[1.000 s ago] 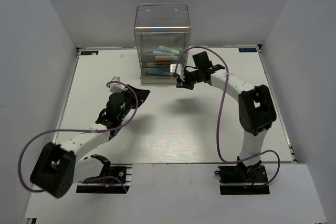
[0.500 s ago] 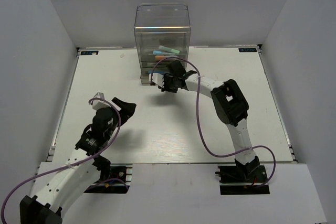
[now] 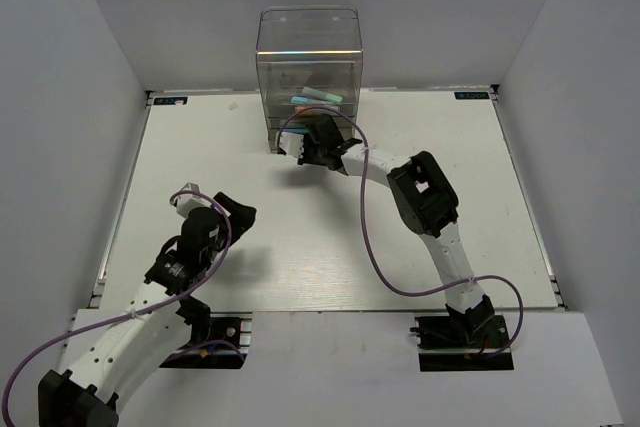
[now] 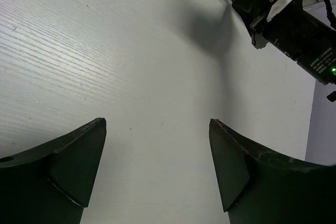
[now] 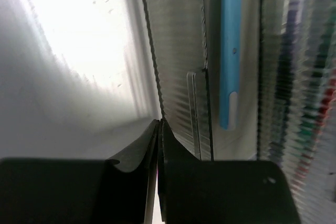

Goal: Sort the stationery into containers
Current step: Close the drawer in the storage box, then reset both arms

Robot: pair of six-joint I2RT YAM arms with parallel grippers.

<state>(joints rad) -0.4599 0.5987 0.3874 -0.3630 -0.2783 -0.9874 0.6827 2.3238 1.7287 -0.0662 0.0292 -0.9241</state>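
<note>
The container, a tall clear cabinet (image 3: 308, 57) of stacked drawers, stands at the back of the table. Light blue, mint and orange pens (image 3: 315, 99) lie in its upper drawers. My right gripper (image 3: 303, 147) is shut with nothing in it, its tips against the low drawer fronts. In the right wrist view the shut gripper (image 5: 159, 123) meets the ribbed drawer wall (image 5: 178, 77). A light blue pen (image 5: 229, 51) lies behind that wall, and more coloured pens (image 5: 315, 103) blur at the right. My left gripper (image 3: 212, 205) hangs open over bare table, as the left wrist view (image 4: 157, 124) confirms.
White walls close in the table (image 3: 450, 197) on three sides. The right arm's wrist and purple cable (image 4: 294, 24) show at the top right of the left wrist view. No loose pen shows on the table.
My left arm pulled back toward the near left and its jaws opened wide. My right arm swung left and closer to the cabinet's lower drawers, staying shut.
</note>
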